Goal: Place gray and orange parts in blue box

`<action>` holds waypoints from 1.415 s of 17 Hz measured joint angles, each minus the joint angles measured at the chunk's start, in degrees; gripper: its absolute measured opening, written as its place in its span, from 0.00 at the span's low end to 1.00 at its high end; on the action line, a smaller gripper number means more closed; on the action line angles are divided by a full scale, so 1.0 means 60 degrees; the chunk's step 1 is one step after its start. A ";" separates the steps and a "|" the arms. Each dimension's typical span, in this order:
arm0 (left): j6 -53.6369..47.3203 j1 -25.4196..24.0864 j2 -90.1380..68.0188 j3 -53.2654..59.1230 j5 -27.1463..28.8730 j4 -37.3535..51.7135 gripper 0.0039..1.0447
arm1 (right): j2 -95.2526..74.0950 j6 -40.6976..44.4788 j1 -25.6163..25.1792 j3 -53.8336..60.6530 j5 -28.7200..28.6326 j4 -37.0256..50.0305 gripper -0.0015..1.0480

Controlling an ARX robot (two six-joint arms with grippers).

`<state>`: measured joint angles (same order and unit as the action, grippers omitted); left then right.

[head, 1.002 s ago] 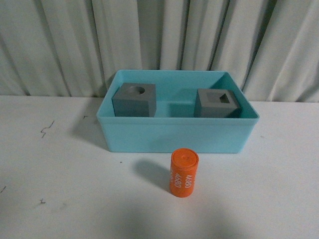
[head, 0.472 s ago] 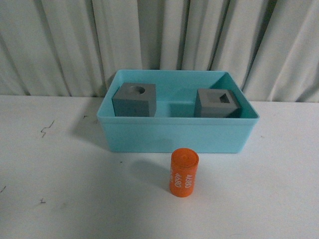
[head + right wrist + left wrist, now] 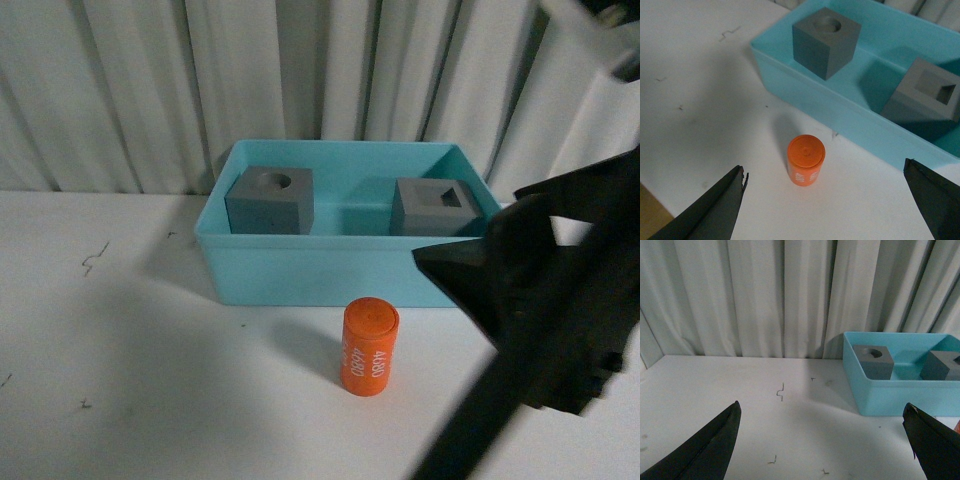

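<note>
- Resting apart inside blue box (image 3: 350,270): round-hole gray cube (image 3: 268,200), square-hole gray cube (image 3: 438,207).
- Standing upright on worktop (image 3: 150,380), just before that box: orange cylinder (image 3: 369,347).
- Spread wide, gripping nothing: right hand (image 3: 824,169) above the cylinder, left hand (image 3: 821,405).

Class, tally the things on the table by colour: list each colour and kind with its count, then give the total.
Gray cubes: 2 (the round-recess cube and the square-recess cube, both inside the box)
Orange cylinder: 1 (on the table in front of the box)
Blue box: 1
Total: 4
</note>
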<state>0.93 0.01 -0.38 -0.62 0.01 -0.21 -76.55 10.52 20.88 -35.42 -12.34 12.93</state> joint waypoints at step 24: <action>0.0000 0.0000 0.0000 0.0000 0.0000 0.0000 0.94 | -0.6306 -0.0590 0.1217 -0.2965 0.2142 0.0816 0.94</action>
<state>0.93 0.01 -0.38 -0.62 0.01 -0.21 -114.39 6.98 28.18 -53.21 0.51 17.82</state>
